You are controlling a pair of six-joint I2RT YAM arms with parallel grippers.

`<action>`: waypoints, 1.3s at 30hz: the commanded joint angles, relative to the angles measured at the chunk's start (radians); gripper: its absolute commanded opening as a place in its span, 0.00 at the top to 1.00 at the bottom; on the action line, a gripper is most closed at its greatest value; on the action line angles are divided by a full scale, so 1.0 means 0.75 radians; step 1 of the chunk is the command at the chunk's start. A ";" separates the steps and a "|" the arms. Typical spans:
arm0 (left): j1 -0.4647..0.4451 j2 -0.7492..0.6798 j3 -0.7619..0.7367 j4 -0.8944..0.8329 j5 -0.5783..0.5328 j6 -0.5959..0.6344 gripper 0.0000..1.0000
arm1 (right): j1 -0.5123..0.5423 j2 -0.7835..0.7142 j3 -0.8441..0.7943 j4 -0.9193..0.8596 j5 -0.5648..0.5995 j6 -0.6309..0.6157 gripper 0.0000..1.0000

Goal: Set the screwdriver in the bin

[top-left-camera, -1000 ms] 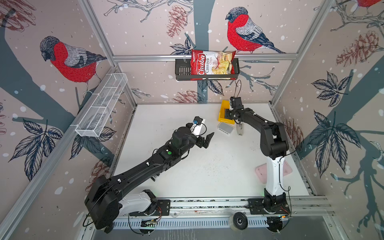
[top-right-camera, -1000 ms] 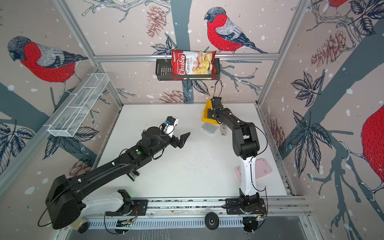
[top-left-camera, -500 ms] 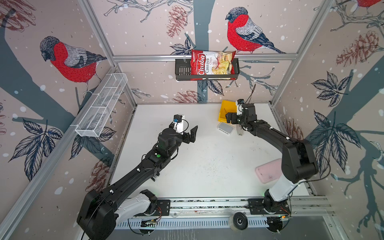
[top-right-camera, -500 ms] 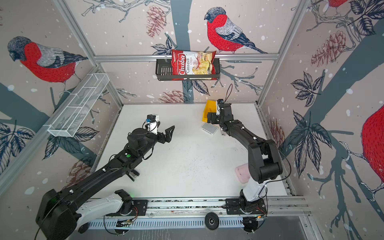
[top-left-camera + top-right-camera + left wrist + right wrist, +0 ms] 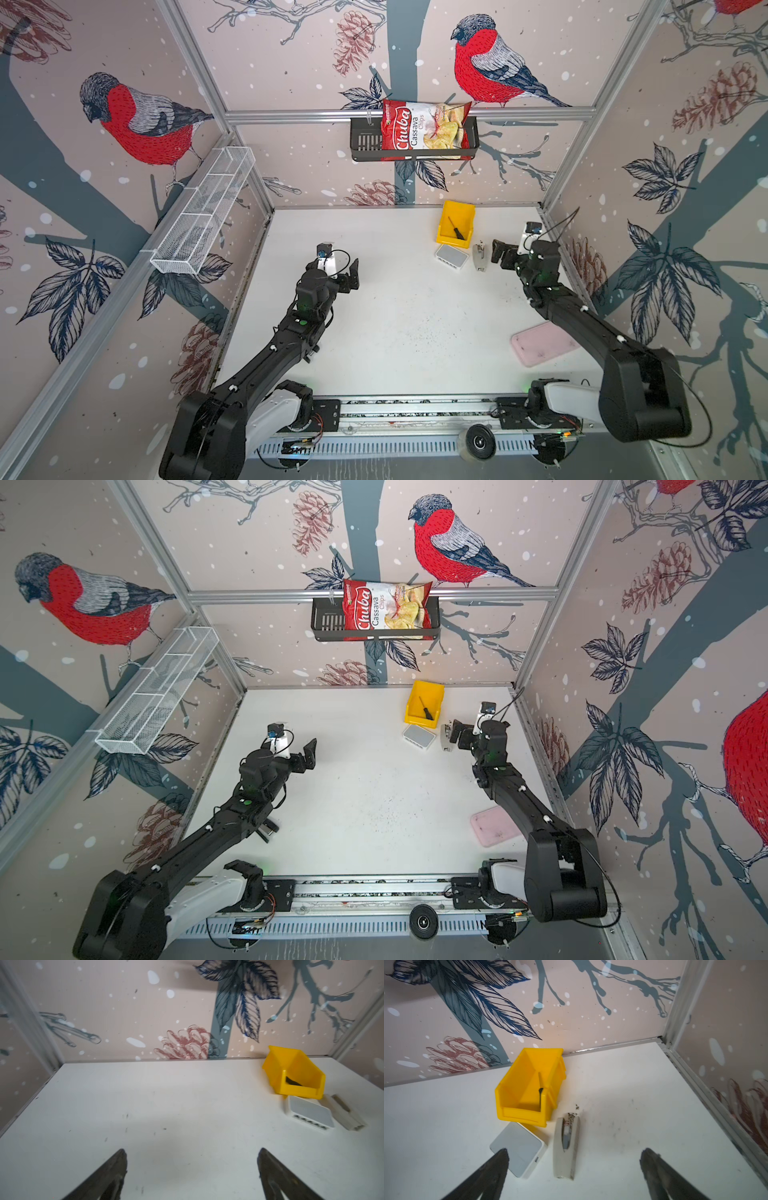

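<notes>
Resting in bin (image 5: 445, 216), screwdriver (image 5: 456, 228), white box (image 5: 451, 257), silver tool (image 5: 480, 257) beside, L gripper (image 5: 192, 1150), R gripper (image 5: 501, 254) spread

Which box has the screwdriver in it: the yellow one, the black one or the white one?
The yellow bin on the table; the screwdriver lies inside. The black basket holds chips instead.

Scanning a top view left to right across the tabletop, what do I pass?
left gripper → bin with the screwdriver inside → flat grey tool → right gripper → pink pad. The white box in front of the bin overlaps it sideways, so it is left out.
</notes>
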 commanded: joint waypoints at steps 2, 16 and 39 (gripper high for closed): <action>0.080 0.032 -0.061 0.198 -0.103 0.073 0.04 | -0.069 -0.059 -0.151 0.232 -0.006 -0.089 0.00; 0.236 0.221 -0.371 0.913 -0.191 0.303 0.04 | -0.122 0.079 -0.490 0.843 0.057 -0.086 0.01; 0.282 0.698 -0.318 1.228 -0.185 0.179 0.04 | -0.157 0.326 -0.503 1.086 -0.041 -0.086 0.01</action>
